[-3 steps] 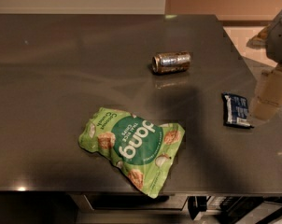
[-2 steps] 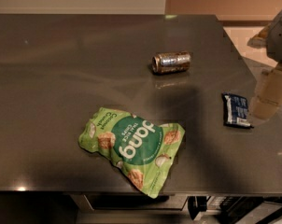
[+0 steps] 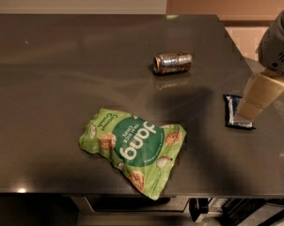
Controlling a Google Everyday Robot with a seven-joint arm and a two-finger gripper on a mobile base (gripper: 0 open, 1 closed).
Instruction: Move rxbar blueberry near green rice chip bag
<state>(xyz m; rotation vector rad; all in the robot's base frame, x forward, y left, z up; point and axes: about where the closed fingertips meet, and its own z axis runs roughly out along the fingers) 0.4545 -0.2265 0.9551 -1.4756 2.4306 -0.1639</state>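
Note:
The rxbar blueberry (image 3: 231, 109) is a small dark-blue wrapper lying flat near the table's right edge. My gripper (image 3: 248, 113) comes in from the upper right; its beige tip is right over the bar and hides the bar's right part. The green rice chip bag (image 3: 132, 147) is a light-green pouch with a dark-green "dang" circle. It lies flat near the table's front edge, well to the left of the bar.
A brownish metallic can (image 3: 172, 62) lies on its side in the middle of the dark table (image 3: 62, 69), behind the bag and left of the bar. The table's right edge runs just past the bar.
My gripper has shifted a little to the left and now overlaps the bar. The bar, the bag and the can have not moved.

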